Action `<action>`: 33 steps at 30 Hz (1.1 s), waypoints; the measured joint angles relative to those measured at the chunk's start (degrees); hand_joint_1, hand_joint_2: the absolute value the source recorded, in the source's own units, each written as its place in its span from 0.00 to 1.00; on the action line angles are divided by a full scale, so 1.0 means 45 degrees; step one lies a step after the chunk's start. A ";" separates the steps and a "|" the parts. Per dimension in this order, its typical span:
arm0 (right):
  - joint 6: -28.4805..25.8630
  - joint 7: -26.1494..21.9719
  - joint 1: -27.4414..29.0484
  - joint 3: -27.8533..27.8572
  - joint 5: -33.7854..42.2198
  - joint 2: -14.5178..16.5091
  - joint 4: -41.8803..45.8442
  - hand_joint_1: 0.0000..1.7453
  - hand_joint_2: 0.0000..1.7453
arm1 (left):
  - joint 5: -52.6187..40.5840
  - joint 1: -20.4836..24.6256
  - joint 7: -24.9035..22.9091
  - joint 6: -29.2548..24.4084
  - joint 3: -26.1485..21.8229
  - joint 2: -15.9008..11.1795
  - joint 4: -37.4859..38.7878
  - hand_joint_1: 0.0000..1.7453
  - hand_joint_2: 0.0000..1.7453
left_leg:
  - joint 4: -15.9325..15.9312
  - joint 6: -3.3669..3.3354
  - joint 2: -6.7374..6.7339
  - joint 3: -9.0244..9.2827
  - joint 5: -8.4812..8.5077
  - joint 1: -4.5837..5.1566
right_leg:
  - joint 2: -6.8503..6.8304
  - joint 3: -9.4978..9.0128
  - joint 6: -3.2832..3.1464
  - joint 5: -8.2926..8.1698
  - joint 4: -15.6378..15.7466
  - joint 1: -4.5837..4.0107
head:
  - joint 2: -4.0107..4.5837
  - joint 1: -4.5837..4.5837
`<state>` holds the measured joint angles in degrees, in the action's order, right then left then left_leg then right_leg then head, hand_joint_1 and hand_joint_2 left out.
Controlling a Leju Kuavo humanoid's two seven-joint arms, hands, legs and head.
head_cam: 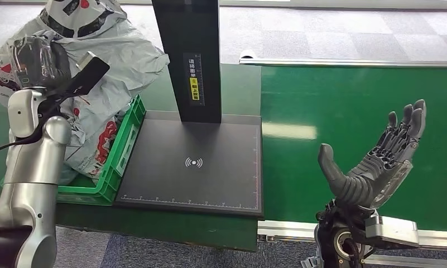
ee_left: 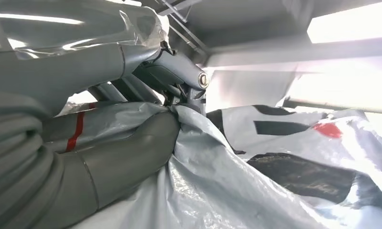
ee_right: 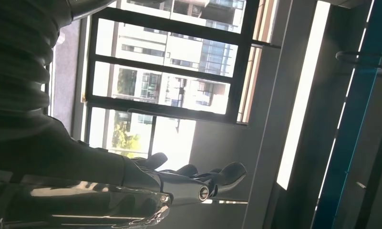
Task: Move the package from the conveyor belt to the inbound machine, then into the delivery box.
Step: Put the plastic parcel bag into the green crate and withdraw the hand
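A crumpled grey plastic package [head_cam: 118, 58] with red and black print lies heaped on the green delivery box [head_cam: 125, 146] at the left. My left hand [head_cam: 35, 60] is against its left side. In the left wrist view the thumb [ee_left: 131, 152] and fingers [ee_left: 177, 78] pinch a fold of the grey package [ee_left: 217, 157]. My right hand [head_cam: 377, 162] is held palm up with fingers spread above the near edge of the green conveyor belt [head_cam: 349, 111], holding nothing. The right wrist view shows the right hand [ee_right: 189, 183] stretched out and empty.
The inbound machine's black scan plate [head_cam: 193, 164] lies between box and belt, with its black column [head_cam: 190, 56] rising at the back. More grey bag material with red print [head_cam: 95, 145] fills the box. A metal rail [head_cam: 349, 62] borders the belt's far side.
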<state>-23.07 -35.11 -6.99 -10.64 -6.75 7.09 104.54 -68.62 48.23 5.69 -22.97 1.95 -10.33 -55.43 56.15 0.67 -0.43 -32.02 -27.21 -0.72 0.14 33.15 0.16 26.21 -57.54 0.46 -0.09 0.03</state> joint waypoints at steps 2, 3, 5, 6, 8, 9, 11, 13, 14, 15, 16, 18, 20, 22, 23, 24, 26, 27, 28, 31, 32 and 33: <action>0.0011 -0.0002 0.0008 0.0000 0.0004 -0.0004 0.0000 0.00 1.00 | -0.0704 0.0586 -0.0435 0.0188 0.0001 -0.0368 0.1811 1.00 1.00 | 0.0000 0.0000 -0.0006 -0.0002 0.0000 0.0000 | 0.0007 0.0007 0.0000 0.0001 -0.0002 0.0000 | 0.0000 0.0004; 0.0026 -0.0001 0.0011 0.0000 0.0004 -0.0005 0.0000 0.00 1.00 | -0.0999 0.0801 -0.0648 0.0342 0.0011 -0.0533 0.2556 1.00 1.00 | 0.0000 0.0001 -0.0006 -0.0005 0.0000 0.0000 | 0.0009 0.0011 0.0000 0.0002 -0.0002 -0.0001 | 0.0000 0.0001; 0.0085 0.0004 0.0021 0.0001 0.0004 -0.0007 0.0000 0.00 1.00 | -0.1641 0.1128 -0.1155 0.0850 0.0086 -0.0844 0.3863 1.00 1.00 | 0.0000 0.0001 -0.0006 -0.0013 -0.0001 0.0000 | 0.0010 0.0018 0.0000 0.0003 -0.0002 -0.0001 | 0.0000 -0.0001; 0.0124 0.0006 0.0028 0.0002 0.0004 -0.0007 0.0000 0.00 1.00 | -0.1980 0.1255 -0.1402 0.1228 0.0160 -0.0997 0.4424 1.00 1.00 | -0.0001 0.0001 -0.0006 -0.0016 -0.0001 0.0000 | 0.0010 0.0021 0.0001 0.0004 -0.0002 -0.0001 | 0.0000 -0.0001; 0.0188 0.0010 0.0054 0.0007 0.0002 -0.0010 0.0000 0.00 1.00 | -0.2530 0.1446 -0.1760 0.2034 0.0348 -0.1289 0.5393 1.00 1.00 | -0.0001 0.0001 -0.0006 -0.0022 -0.0002 0.0000 | 0.0010 0.0026 0.0001 0.0005 -0.0002 -0.0001 | 0.0000 -0.0001; 0.0206 0.0011 0.0065 0.0009 0.0001 -0.0011 0.0000 0.00 1.00 | -0.2696 0.1513 -0.1858 0.2347 0.0441 -0.1412 0.5777 1.00 1.00 | -0.0001 0.0001 -0.0004 -0.0023 -0.0002 0.0000 | 0.0009 0.0027 0.0001 0.0005 -0.0002 -0.0001 | 0.0000 0.0000; 0.0217 0.0012 0.0076 0.0010 -0.0001 -0.0012 0.0000 0.00 1.00 | -0.2838 0.1606 -0.1936 0.2620 0.0594 -0.1603 0.6351 1.00 1.00 | -0.0001 0.0001 0.0001 -0.0025 -0.0002 0.0000 | 0.0008 0.0027 0.0002 0.0006 -0.0002 0.0000 | 0.0000 -0.0001; 0.0220 0.0011 0.0077 0.0010 -0.0001 -0.0012 0.0000 0.00 1.00 | -0.2878 0.1693 -0.1948 0.2699 0.0697 -0.1728 0.6733 1.00 1.00 | -0.0001 0.0001 0.0003 -0.0027 -0.0002 0.0001 | 0.0006 0.0025 0.0002 0.0005 -0.0002 0.0000 | 0.0000 -0.0002; 0.0221 0.0011 0.0077 0.0010 -0.0001 -0.0012 0.0000 0.00 1.00 | -0.2886 0.1732 -0.1951 0.2719 0.0735 -0.1767 0.6876 1.00 1.00 | -0.0001 0.0001 0.0003 -0.0027 -0.0002 0.0001 | 0.0006 0.0024 0.0002 0.0005 -0.0002 0.0001 | 0.0000 -0.0001; 0.0221 0.0011 0.0078 0.0010 0.0000 -0.0012 0.0000 0.00 1.00 | -0.2888 0.1766 -0.1955 0.2726 0.0764 -0.1799 0.6995 1.00 1.00 | -0.0001 0.0001 0.0003 -0.0026 -0.0002 0.0001 | 0.0005 0.0024 0.0002 0.0005 -0.0002 0.0001 | 0.0000 -0.0001; 0.0221 0.0012 0.0079 0.0010 0.0000 -0.0012 0.0000 0.00 1.00 | -0.2888 0.1796 -0.1957 0.2728 0.0798 -0.1824 0.7101 1.00 1.00 | 0.0000 0.0001 0.0003 -0.0026 -0.0001 0.0001 | 0.0005 0.0024 0.0002 0.0004 -0.0001 0.0001 | 0.0000 0.0000; 0.0222 0.0011 0.0080 0.0010 0.0000 -0.0013 0.0000 0.00 1.00 | -0.2922 0.1853 -0.1979 0.2786 0.0862 -0.1863 0.7294 1.00 1.00 | 0.0000 0.0001 0.0004 -0.0026 -0.0001 0.0001 | 0.0005 0.0023 0.0002 0.0004 -0.0001 0.0001 | 0.0000 -0.0001; 0.0233 0.0005 0.0084 0.0010 -0.0009 -0.0021 0.0000 0.00 1.00 | -0.3124 0.1905 -0.2128 0.3220 0.0942 -0.1920 0.7469 1.00 1.00 | -0.0002 0.0001 0.0003 -0.0026 -0.0001 0.0001 | 0.0005 0.0020 0.0001 0.0004 -0.0002 0.0001 | 0.0000 -0.0002; 0.0254 -0.0032 0.0110 0.0011 -0.0021 -0.0041 0.0000 0.00 1.00 | -0.3478 0.1909 -0.2444 0.4289 0.1068 -0.2050 0.7694 1.00 1.00 | -0.0005 0.0004 -0.0007 -0.0024 -0.0003 0.0000 | 0.0011 0.0017 0.0001 0.0004 -0.0002 0.0000 | 0.0000 -0.0001; 0.0261 -0.0060 0.0139 0.0013 -0.0024 -0.0057 0.0000 0.00 1.00 | -0.3621 0.1863 -0.2620 0.4895 0.1130 -0.2152 0.7820 1.00 1.00 | -0.0006 0.0005 -0.0014 -0.0023 -0.0005 0.0000 | 0.0015 0.0017 0.0001 0.0005 -0.0002 0.0000 | 0.0000 -0.0001; 0.0265 -0.0088 0.0175 0.0018 -0.0027 -0.0075 0.0000 0.00 1.00 | -0.3715 0.1786 -0.2777 0.5450 0.1172 -0.2266 0.7944 1.00 1.00 | -0.0007 0.0007 -0.0020 -0.0022 -0.0006 0.0000 | 0.0020 0.0019 0.0001 0.0005 -0.0002 -0.0001 | 0.0000 0.0001; 0.0257 -0.0118 0.0224 0.0036 -0.0032 -0.0112 -0.0002 0.00 1.00 | -0.3764 0.1606 -0.2975 0.6132 0.1208 -0.2500 0.8130 1.00 1.00 | -0.0008 0.0009 -0.0023 -0.0020 -0.0008 -0.0002 | 0.0024 0.0022 -0.0001 0.0007 -0.0002 -0.0002 | 0.0000 0.0001; 0.0249 -0.0123 0.0235 0.0050 -0.0036 -0.0127 -0.0004 0.00 1.00 | -0.3743 0.1536 -0.3002 0.6303 0.1216 -0.2609 0.8197 0.75 1.00 | -0.0008 0.0010 -0.0022 -0.0020 -0.0008 -0.0002 | 0.0024 0.0022 -0.0002 0.0008 -0.0002 -0.0003 | 0.0000 0.0000; 0.0239 -0.0124 0.0240 0.0066 -0.0042 -0.0142 -0.0005 0.00 1.00 | -0.3661 0.1483 -0.2942 0.6382 0.1211 -0.2705 0.8242 0.50 1.00 | -0.0009 0.0011 -0.0023 -0.0018 -0.0009 -0.0002 | 0.0024 0.0020 -0.0003 0.0009 -0.0002 -0.0003 | 0.0000 -0.0001; 0.0199 -0.0120 0.0295 0.0109 -0.0072 -0.0176 -0.0005 0.00 1.00 | -0.2821 0.1357 -0.2128 0.6387 0.0961 -0.2925 0.8296 0.00 1.00 | -0.0011 0.0013 -0.0029 -0.0005 -0.0011 -0.0001 | 0.0026 0.0011 -0.0003 0.0009 -0.0002 -0.0002 | 0.0000 0.0001; 0.0180 -0.0113 0.0324 0.0119 -0.0087 -0.0183 -0.0005 0.00 1.00 | -0.2406 0.1320 -0.1724 0.6296 0.0768 -0.2967 0.8297 0.00 1.00 | -0.0011 0.0013 -0.0026 0.0001 -0.0011 -0.0001 | 0.0025 0.0007 -0.0003 0.0009 -0.0002 -0.0002 | 0.0000 0.0001; 0.0160 -0.0096 0.0358 0.0131 -0.0112 -0.0189 -0.0005 0.00 1.00 | -0.1977 0.1280 -0.1310 0.6061 0.0529 -0.2994 0.8287 0.00 1.00 | -0.0011 0.0013 -0.0018 0.0006 -0.0010 -0.0001 | 0.0024 0.0003 -0.0003 0.0009 -0.0002 -0.0001 | 0.0000 0.0002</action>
<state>-22.35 -35.55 -5.38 -10.05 -7.25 6.24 104.52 -77.52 53.99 -0.21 4.31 4.32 -23.80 -18.14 56.10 0.73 -0.51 -32.00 -27.25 -0.72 0.25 33.17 0.14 26.25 -57.54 0.45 -0.09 0.04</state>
